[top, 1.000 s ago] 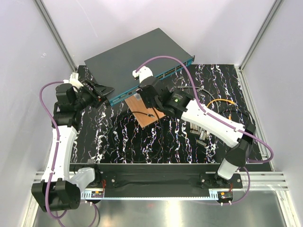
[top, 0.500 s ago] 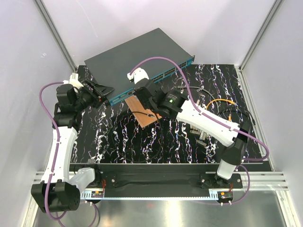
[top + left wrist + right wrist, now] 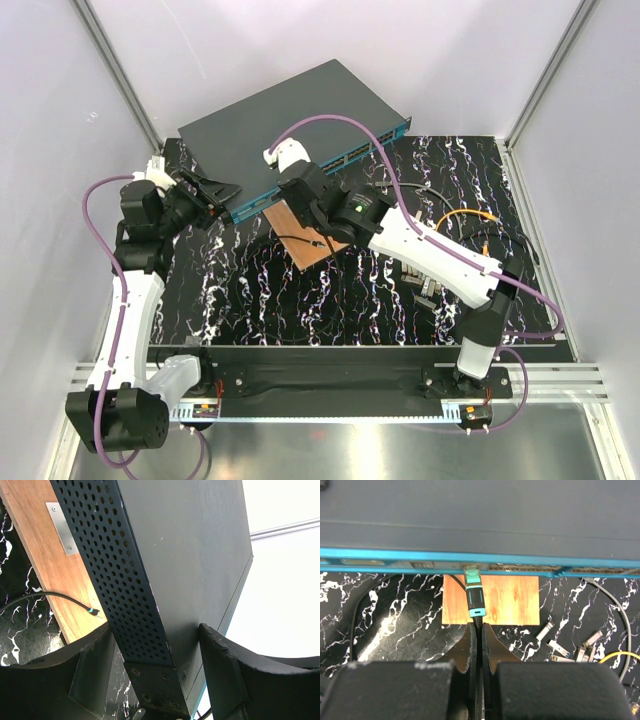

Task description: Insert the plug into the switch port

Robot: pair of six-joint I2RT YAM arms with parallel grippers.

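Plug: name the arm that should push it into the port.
Right. Its end effector is shut on the cable just behind the plug, whose tip meets the switch's front ports. The left end effector grips the switch's corner, steadying it.

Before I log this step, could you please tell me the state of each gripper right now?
Left gripper: closed around the switch corner, apparently holding it.
Right gripper: closed on the cable just behind the plug.
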